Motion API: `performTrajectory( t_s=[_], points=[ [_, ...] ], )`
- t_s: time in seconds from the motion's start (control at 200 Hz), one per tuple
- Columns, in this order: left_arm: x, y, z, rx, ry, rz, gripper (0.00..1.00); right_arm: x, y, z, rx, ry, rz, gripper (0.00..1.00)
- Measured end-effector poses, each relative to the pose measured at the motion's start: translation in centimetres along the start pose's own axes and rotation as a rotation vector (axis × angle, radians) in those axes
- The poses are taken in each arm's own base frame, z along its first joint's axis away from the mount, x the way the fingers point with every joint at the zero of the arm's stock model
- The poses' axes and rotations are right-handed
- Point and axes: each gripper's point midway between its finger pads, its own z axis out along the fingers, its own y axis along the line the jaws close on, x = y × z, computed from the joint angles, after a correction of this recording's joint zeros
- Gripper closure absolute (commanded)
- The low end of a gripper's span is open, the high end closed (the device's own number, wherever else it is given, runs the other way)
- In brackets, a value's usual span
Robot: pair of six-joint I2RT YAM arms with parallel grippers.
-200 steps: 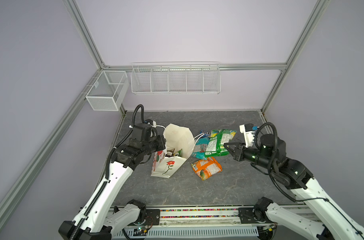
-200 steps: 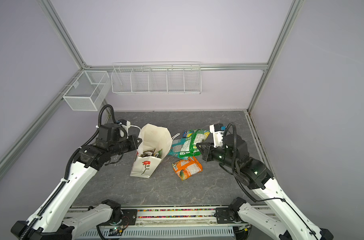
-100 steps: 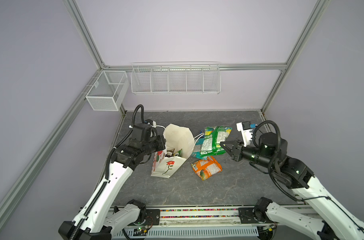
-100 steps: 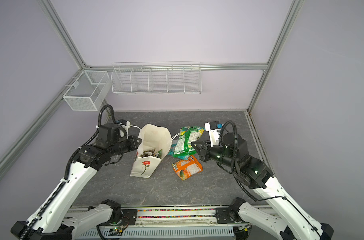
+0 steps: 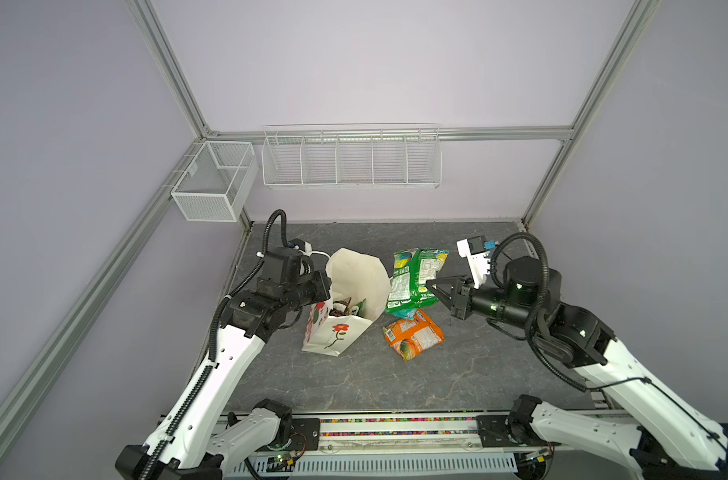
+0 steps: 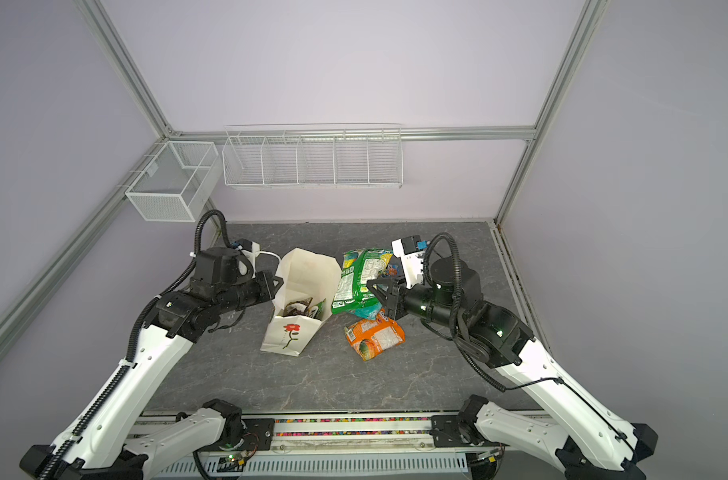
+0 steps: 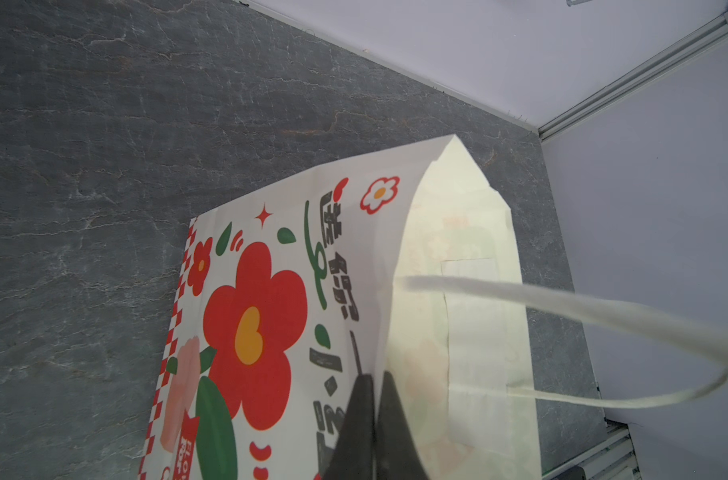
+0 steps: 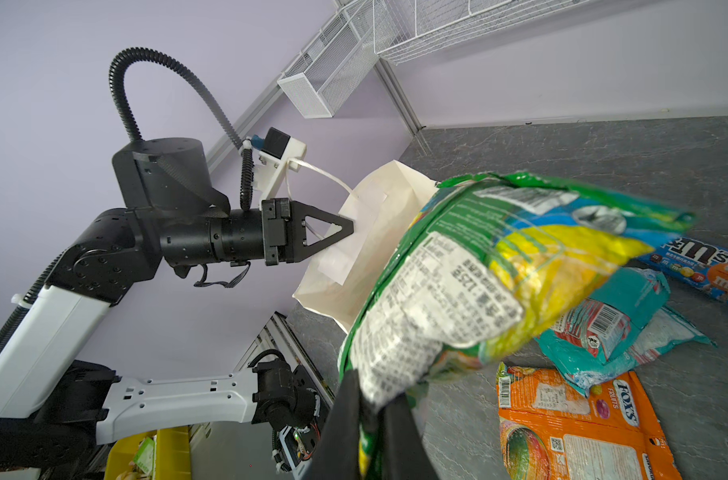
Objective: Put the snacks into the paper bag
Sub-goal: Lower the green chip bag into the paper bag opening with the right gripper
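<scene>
Left arm [image 5: 233, 353] reaches in from the front left corner of the counter [image 5: 354, 386] with its forearm roughly level. The left tool [image 5: 327, 286] is pinched narrow on the left rim of the paper bag [image 5: 338, 334], keeping the mouth open. In the left wrist view the 2 fingers [image 7: 364, 415] sit tight together on the paper edge. The bag stands a bit left of the counter's middle, and a few snacks [image 5: 347, 308] are already inside it.

Right arm [image 5: 594, 353] comes in from the front right corner, elbow bent, wrist turned so the right tool [image 5: 432, 287] points sideways toward the paper bag. It's clamped on one edge of the green bag [image 5: 414, 276], which hangs upright in the air just beside the paper bag's right wall.

The teal bag [image 8: 615, 320] lies under the green one. The orange FOX'S bag [image 5: 414, 336] lies flat near the middle of the counter, on the front-edge side. The blue M&M's pack [image 8: 700, 270] is past the teal bag toward the back edge.

Compared to 1 second ago, the green bag was already held up off the counter, partly over the teal one, with the right tool at its edge. Now it and the tool are closer to the paper bag. Left arm and paper bag haven't budged.
</scene>
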Motion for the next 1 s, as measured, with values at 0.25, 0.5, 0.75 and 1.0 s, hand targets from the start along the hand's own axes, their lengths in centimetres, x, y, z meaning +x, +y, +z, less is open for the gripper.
performTrajectory(
  t_s=[0.25, 0.5, 0.75, 1.0],
  points=[
    [0.0, 0.0, 0.0, 0.001, 0.0, 0.0, 1.0, 0.0, 0.5, 1.5, 0.004, 0.023, -0.01, 0.93],
    [0.0, 0.0, 0.0, 0.001, 0.0, -0.001, 1.0, -0.1, 0.6, 3.2, 0.019, 0.05, -0.016, 0.93],
    [0.0, 0.0, -0.1, 0.001, -0.001, -0.003, 1.0, -0.1, 0.3, 4.1, 0.041, 0.059, -0.023, 0.93],
    [0.0, -0.1, -0.3, 0.003, -0.004, -0.003, 1.0, 0.5, -0.1, 5.2, 0.061, 0.081, -0.023, 0.93]
  ],
)
